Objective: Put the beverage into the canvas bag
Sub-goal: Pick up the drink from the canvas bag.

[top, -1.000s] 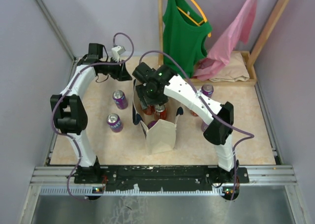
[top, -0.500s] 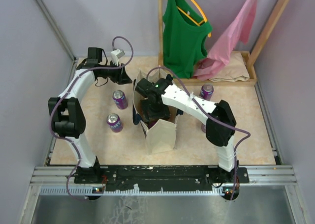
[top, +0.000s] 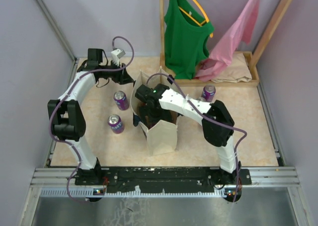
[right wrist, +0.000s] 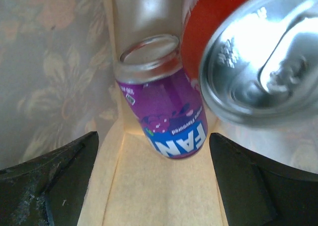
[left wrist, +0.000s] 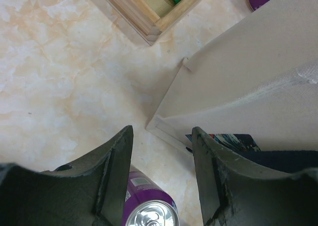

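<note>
We find the right gripper [right wrist: 153, 139] lowered inside the canvas bag [top: 162, 136], its two dark fingers [right wrist: 49, 186] spread wide with nothing clamped between them. The red soda can [right wrist: 248, 57] is in the bag, free of the grip. Its silver top faces the wrist camera, blurred and close, and it sits just ahead of the finger on that view's right side without touching it. Beside it a purple Fanta can [right wrist: 166, 114] lies on the bag's floor, one end turned toward the wall. The two cans overlap in the view, and we cannot tell whether they touch.

From above, the bag stands upright near the middle of the table [top: 248, 141], mouth open, with the right arm bent down into it — the gripper itself is hidden there.

The left gripper [left wrist: 161, 134] hangs over the table just beside the bag's far left corner, jaws partly apart and holding nothing. A purple can [top: 120, 100] stands on the table beneath it. Another purple can [top: 115, 123] stands nearer the arms' bases, and a third [top: 208, 92] is right of the bag, by the wooden rack [top: 223, 80] — a green top [top: 186, 32] and a pink garment [top: 233, 37] hang there.
</note>
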